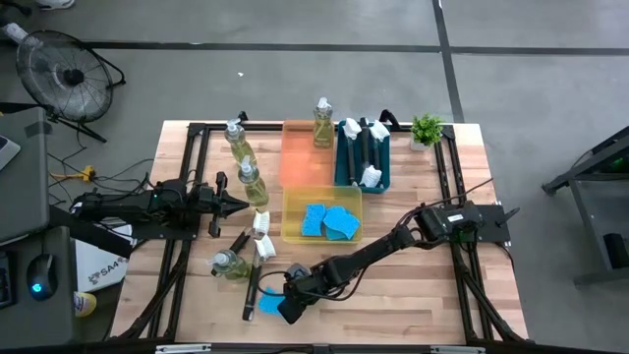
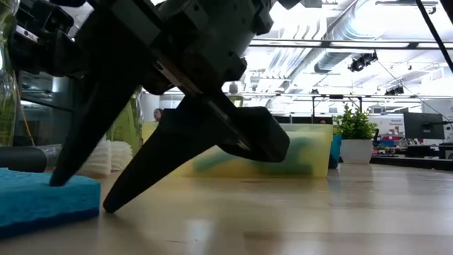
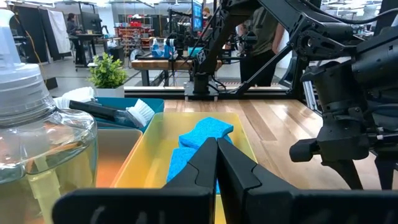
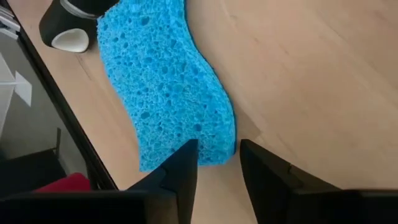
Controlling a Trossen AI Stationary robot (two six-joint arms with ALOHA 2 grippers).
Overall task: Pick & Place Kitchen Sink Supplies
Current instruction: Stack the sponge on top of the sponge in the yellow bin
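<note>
The right gripper is down at the table's front edge, its fingers parted a little, tips on the wood, holding nothing. One tip touches the corner of a blue sponge lying flat just ahead of it. Beyond stands the yellow tray with more sponges. The left gripper, well apart, is closed and empty beside a soap bottle.

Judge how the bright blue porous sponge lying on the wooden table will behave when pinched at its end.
The bright blue porous sponge looks soft, so it will probably squash. Its open pores suggest it is light. With the right gripper at one end only, the far end may droop.
</note>
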